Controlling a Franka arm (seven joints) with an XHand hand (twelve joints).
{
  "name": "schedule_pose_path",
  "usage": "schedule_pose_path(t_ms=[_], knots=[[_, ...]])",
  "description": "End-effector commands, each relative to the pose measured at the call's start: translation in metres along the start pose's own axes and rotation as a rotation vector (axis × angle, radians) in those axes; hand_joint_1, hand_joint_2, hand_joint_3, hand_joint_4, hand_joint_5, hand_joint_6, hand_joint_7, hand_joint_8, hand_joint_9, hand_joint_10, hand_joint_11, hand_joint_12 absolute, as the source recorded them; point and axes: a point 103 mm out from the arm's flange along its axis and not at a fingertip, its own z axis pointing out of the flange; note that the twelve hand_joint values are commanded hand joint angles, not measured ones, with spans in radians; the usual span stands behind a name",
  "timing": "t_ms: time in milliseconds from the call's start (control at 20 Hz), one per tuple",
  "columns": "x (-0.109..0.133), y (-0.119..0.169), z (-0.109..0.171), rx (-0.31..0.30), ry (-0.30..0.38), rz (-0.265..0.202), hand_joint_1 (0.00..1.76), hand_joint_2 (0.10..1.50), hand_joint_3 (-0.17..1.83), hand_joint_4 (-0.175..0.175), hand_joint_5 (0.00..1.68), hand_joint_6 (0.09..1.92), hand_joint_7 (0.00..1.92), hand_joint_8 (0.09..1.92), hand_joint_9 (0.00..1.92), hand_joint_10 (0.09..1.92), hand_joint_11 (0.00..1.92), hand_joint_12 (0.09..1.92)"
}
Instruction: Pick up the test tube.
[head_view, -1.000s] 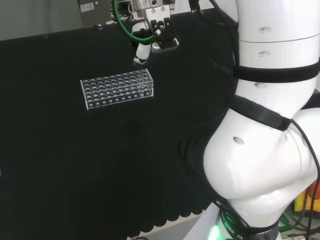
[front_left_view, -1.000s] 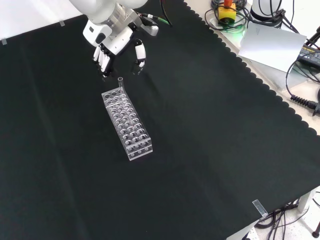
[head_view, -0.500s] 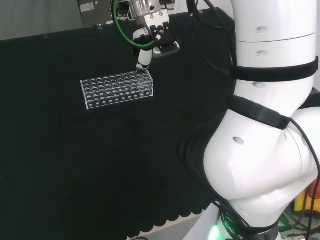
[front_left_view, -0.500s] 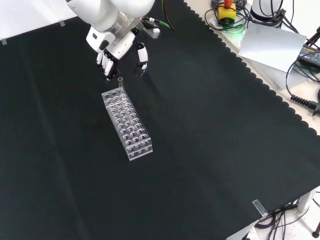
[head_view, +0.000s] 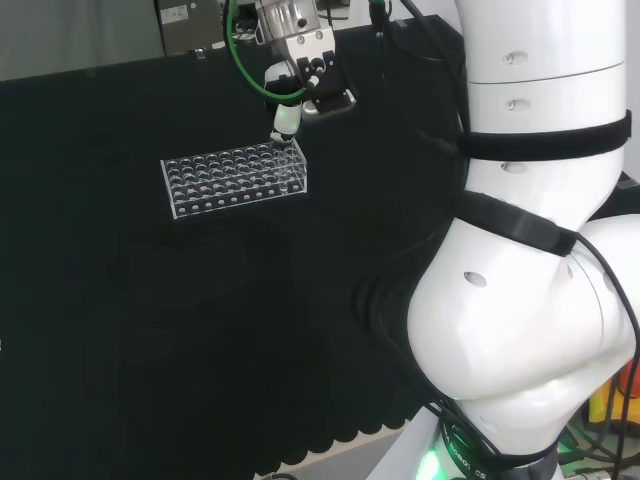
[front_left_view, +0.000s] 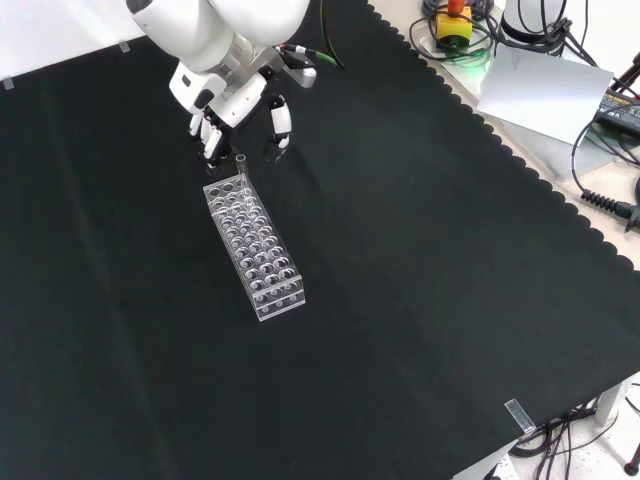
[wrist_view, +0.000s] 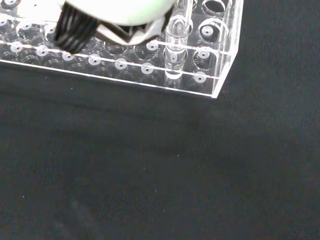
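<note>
The tube (front_left_view: 241, 166) stands upright in an edge hole near the far end of the rack (front_left_view: 254, 248), its mouth rising above the rack's top plate in the front view. In the wrist view the tube (wrist_view: 176, 47) sits in the row along the rack's (wrist_view: 150, 70) near edge, close to one short end. The rack is clear plastic with many rows of holes; the other holes appear empty.

The hand (front_left_view: 232, 108) hangs just above that end of the rack, fingers (front_left_view: 211, 135) pointing down on one side of the tube and the thumb (front_left_view: 280, 118) on the other, spread apart. It holds nothing; no contact with the tube is visible. In the head view the hand (head_view: 297, 85) is over the rack's (head_view: 235, 178) right end.

The cloth (front_left_view: 420, 270) is black, flat, with a scalloped edge at the front view's right. Beyond that edge lie cables (front_left_view: 600, 195), a grey sheet (front_left_view: 540, 90) and a yellow unit with a red button (front_left_view: 452, 22). A white link (head_view: 530, 330) of the arm fills the head view's right.
</note>
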Motion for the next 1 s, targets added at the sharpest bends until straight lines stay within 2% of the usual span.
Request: schedule_pose_path(t_ms=[50, 150, 400, 450, 800, 1000], knots=[[0.001, 0.011, 0.006, 0.014, 0.004, 0.023, 0.97, 0.58, 0.75, -0.111, 0.41, 0.70, 0.86, 0.88, 0.69, 0.82, 0.41, 1.44], [0.011, 0.013, 0.003, 0.014, -0.008, 0.032, 0.97, 0.59, 0.74, -0.111, 0.42, 0.72, 0.93, 0.88, 0.72, 0.80, 0.42, 1.43], [-0.002, 0.015, 0.007, 0.018, -0.007, 0.037, 0.97, 0.59, 0.74, -0.112, 0.50, 0.76, 1.04, 0.89, 0.80, 0.77, 0.44, 1.42], [0.006, 0.017, 0.005, 0.018, -0.019, 0.043, 0.97, 0.59, 0.74, -0.112, 0.52, 0.77, 1.06, 0.89, 0.82, 0.75, 0.46, 1.41], [0.000, 0.021, 0.008, 0.023, 0.009, 0.037, 1.00, 0.59, 0.74, -0.126, 0.71, 0.78, 1.24, 0.74, 1.18, 0.68, 0.77, 1.30], [0.013, 0.025, 0.005, 0.023, 0.012, 0.045, 1.01, 0.59, 0.74, -0.130, 0.76, 0.77, 1.36, 0.65, 1.26, 0.67, 0.83, 1.29]])
